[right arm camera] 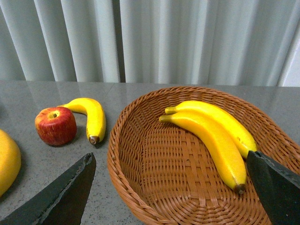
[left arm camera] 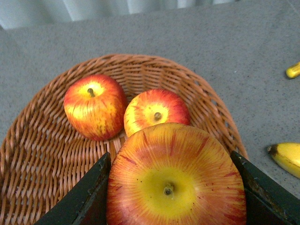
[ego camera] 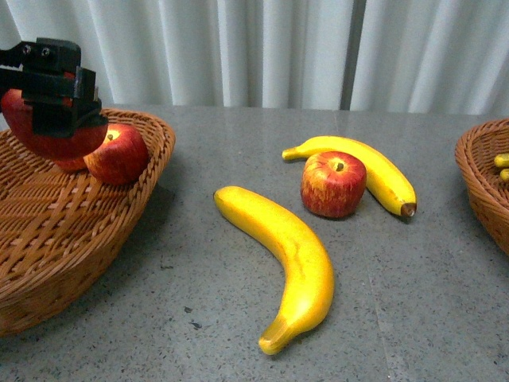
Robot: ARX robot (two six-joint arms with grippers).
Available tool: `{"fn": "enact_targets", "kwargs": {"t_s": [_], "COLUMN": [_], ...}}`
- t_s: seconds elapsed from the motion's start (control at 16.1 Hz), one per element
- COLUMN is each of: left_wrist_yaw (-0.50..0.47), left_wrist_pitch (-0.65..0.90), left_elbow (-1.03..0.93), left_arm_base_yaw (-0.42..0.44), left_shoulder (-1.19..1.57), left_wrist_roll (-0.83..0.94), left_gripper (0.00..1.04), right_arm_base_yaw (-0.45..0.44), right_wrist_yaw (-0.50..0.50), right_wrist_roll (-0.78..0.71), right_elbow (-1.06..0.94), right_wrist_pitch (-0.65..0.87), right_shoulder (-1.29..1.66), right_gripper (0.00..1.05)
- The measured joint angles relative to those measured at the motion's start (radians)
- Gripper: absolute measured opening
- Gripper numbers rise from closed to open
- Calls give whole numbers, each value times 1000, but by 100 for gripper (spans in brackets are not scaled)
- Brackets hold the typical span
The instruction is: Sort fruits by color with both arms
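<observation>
Front view: right basket (ego camera: pixel 487 179) cut off at frame edge, contents barely visible; right arm not seen there. Left tool (ego camera: pixel 60 111) partly out of frame, clamped on held apple (left arm camera: pixel 174 176), which masks part of first basket apple (left arm camera: pixel 157 112). Second basket apple (left arm camera: pixel 93 105) lies beside it, both in left basket (ego camera: pixel 56 239). Left tool sits above that basket, tilted nearer level than down; contact w/ weave unclear. Right tool (right arm camera: pixel 168 192) spread wide, empty, over right basket w/ banana pair (right arm camera: pixel 213 140) lying side by side. On desk (ego camera: pixel 199 151) betw. baskets: loose apple (ego camera: pixel 332 185) close in front of small banana (ego camera: pixel 382 171); large banana (ego camera: pixel 294 255) nearer, apart.
</observation>
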Motion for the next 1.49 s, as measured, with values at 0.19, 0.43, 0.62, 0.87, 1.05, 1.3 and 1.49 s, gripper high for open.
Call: {"fn": "enact_targets", "kwargs": {"t_s": [0.19, 0.43, 0.62, 0.87, 1.05, 1.3, 1.49], "left_wrist_yaw": [-8, -1, 9, 180, 237, 301, 307], "left_wrist_pitch": [-29, -49, -20, 3, -28, -30, -32], "left_elbow": [-17, -20, 35, 223, 322, 398, 438], "left_arm_base_yaw": [36, 19, -32, -166, -261, -315, -327], "left_shoulder": [28, 14, -13, 131, 314, 402, 469], "left_wrist_roll": [-57, -77, -56, 56, 163, 262, 263], "left_gripper": [66, 98, 98, 98, 98, 98, 98], "right_arm_base_yaw": [0, 0, 0, 0, 0, 0, 0], "right_wrist_yaw": [0, 0, 0, 0, 0, 0, 0], "right_wrist_roll": [0, 0, 0, 0, 0, 0, 0], "right_elbow": [0, 0, 0, 0, 0, 0, 0], "right_wrist_pitch": [0, 0, 0, 0, 0, 0, 0], "right_shoulder": [0, 0, 0, 0, 0, 0, 0], "right_gripper": [98, 98, 98, 98, 98, 98, 98]}}
